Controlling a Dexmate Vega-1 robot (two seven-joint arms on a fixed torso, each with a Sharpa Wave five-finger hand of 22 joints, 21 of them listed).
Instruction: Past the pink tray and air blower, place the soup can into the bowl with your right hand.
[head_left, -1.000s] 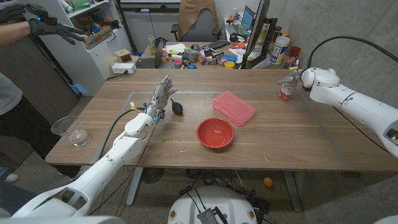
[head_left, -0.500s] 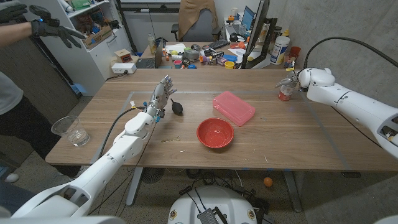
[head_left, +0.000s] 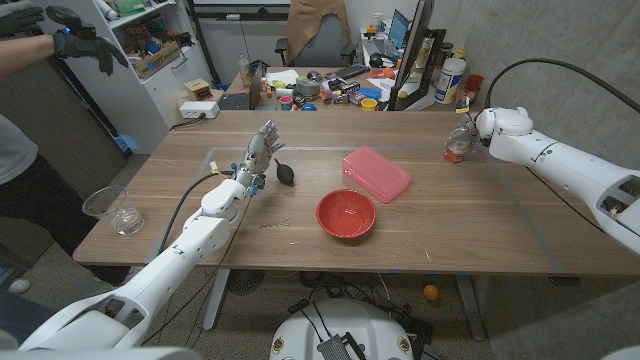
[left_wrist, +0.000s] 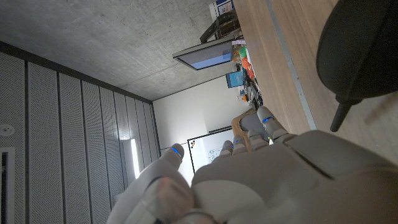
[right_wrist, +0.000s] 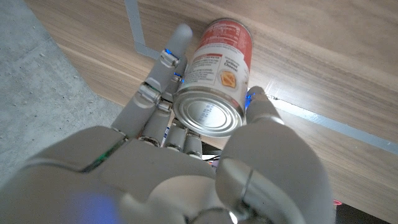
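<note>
Soup can (head_left: 459, 148) first: it sits in the right hand (head_left: 470, 135) near the far right corner of the wooden table (head_left: 480, 215), well apart from everything else on the tabletop. In the right wrist view the can (right_wrist: 214, 78) lies between the thumb on one side and the fingers (right_wrist: 163, 81) on the other, its metal end facing the camera and its red and white label running away toward the wood, so the right hand (right_wrist: 186, 162) is gripping it. Whether the can is lifted or touching the table cannot be told.

Going down in size, the pink tray (head_left: 376, 172) lies at an angle near the middle of the table. Just in front of it, toward the robot, is the red bowl (head_left: 346, 213), with nothing in it. The left hand (head_left: 256, 160) is held over the table's left part, fingers spread and pointing away from the robot, holding nothing. Just beside the hand lies the black air blower (head_left: 284, 171), its nozzle pointing toward the far edge. In the left wrist view the blower (left_wrist: 360, 53) shows as a dark bulb next to the left hand (left_wrist: 261, 180), apart from it.

A clear plastic container (head_left: 113, 208) stands at the table's left edge.
</note>
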